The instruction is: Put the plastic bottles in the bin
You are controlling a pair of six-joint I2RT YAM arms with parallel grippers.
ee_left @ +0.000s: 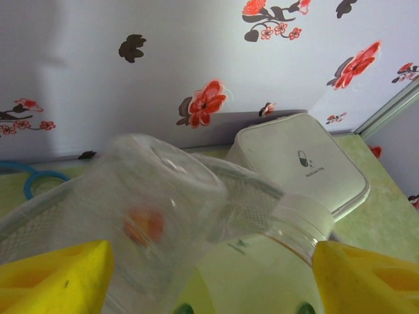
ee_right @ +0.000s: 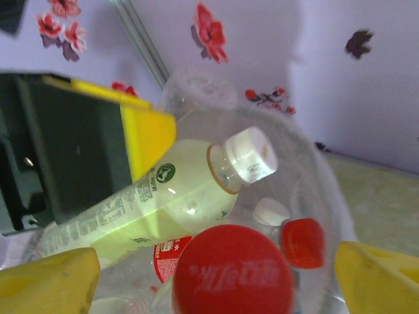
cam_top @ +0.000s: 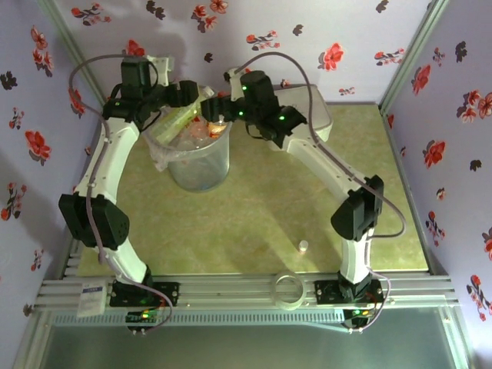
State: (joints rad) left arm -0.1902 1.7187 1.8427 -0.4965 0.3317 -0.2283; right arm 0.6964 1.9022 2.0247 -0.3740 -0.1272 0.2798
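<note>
Neither left claw nor right claw grips; both are open. Red-capped bottle is blurred w/ body cropped. Small white thing on counter: too tiny to ID.

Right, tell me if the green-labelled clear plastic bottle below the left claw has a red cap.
No, the green-labelled clear plastic bottle below the left claw wears a white cap; the red-capped bottle sits in the bin.

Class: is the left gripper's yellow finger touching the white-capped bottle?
Not touching. In the right wrist view, a yellow finger of the left gripper is above the white-capped bottle, not pressed against it.
</note>
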